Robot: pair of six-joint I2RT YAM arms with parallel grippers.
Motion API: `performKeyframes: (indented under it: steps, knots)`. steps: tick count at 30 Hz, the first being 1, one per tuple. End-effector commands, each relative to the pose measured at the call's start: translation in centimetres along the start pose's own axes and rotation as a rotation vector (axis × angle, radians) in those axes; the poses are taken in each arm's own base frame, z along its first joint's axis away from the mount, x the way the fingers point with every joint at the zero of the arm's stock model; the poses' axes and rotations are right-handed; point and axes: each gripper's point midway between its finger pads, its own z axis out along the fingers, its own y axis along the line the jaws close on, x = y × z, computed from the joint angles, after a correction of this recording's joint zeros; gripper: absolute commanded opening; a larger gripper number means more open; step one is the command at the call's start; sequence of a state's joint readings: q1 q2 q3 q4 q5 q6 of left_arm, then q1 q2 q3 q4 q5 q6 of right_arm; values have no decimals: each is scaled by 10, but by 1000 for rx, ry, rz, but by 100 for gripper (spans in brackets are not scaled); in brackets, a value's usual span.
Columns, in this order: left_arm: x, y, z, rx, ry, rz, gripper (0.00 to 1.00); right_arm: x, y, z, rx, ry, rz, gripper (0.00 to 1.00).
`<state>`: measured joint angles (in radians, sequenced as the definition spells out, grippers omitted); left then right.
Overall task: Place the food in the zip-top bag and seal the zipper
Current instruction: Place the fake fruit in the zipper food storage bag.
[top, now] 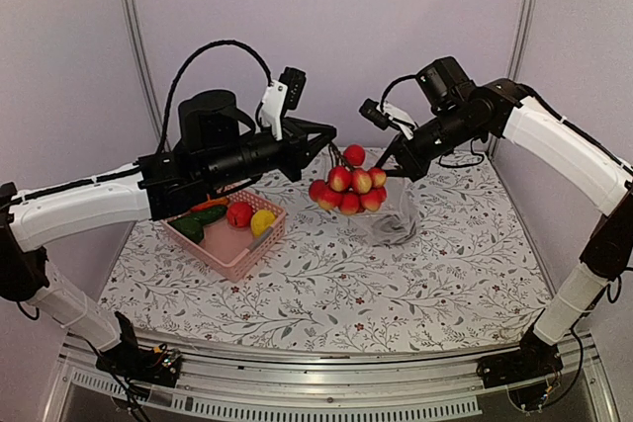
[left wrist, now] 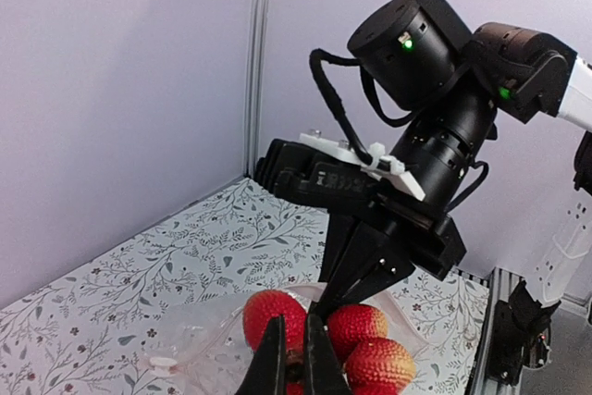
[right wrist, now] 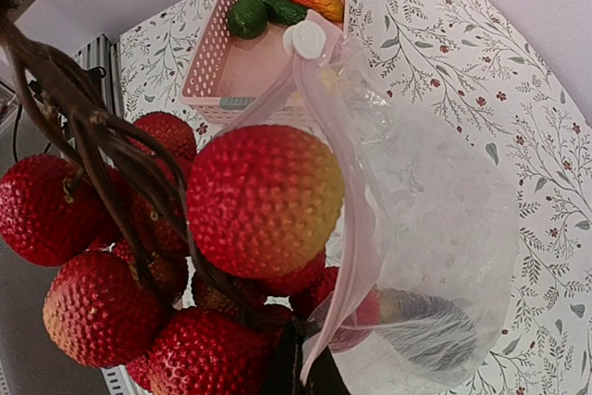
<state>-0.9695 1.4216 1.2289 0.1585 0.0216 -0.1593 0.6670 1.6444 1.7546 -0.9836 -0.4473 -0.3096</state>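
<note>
The left claw [top: 331, 151] is pinching narrowly on the dark woody stem of a bunch of red-yellow pebbled toy balls [top: 348, 190], and the bunch is hanging in the air above the floral-patterned surface [top: 396, 294], right at the mouth of the clear soft plastic zip-top bag [top: 396, 220]. In the left wrist view its fingers [left wrist: 274, 358] are sitting almost together with the stem between them. The right claw [top: 393, 157] is closing on the bag's mouth edge and holding it raised, while the rest of the bag is sagging down to the surface. From the right wrist camera, the thin pinkish clear press strip [right wrist: 361, 238] is curving across the front of the bunch, with a white round tab [right wrist: 305, 39] at its far end, and a couple of lower balls are showing red through the plastic. A dark, rounded piece [right wrist: 427, 332] is lying in the bottom of the bag; its kind is unclear. To the left, the pink latticed plastic basket [top: 213, 258] is resting on the surface, well apart from the bag, holding green [top: 201, 221], red [top: 239, 212], yellow [top: 263, 221] and orange [top: 209, 205] pieces.
</note>
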Motion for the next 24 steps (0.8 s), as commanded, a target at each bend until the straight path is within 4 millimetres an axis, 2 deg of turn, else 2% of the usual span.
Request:
performKeyframes:
  steps: [1, 7, 12, 18, 19, 22, 24]
  knots:
    - [4, 15, 11, -98, 17, 48, 0, -2, 3, -7, 19, -13, -4, 0]
    - [23, 23, 30, -142, 94, 54, 0, -6, -6, -9, 67, -18, -8, 0]
    - [32, 18, 41, -119, 127, 59, 0, -7, -24, -11, 169, -15, -7, 0]
    - [15, 24, 53, -162, 50, 37, 0, -11, -4, -9, 53, -29, -4, 0]
    - [16, 25, 55, -167, 49, 37, 3, -11, -4, -9, 51, -31, -2, 0]
    - [9, 26, 58, -186, 46, 35, 32, -12, -7, -11, 68, -32, -1, 0]
    - [5, 21, 54, -191, 39, 51, 42, -12, -11, -13, 82, -35, 5, 0]
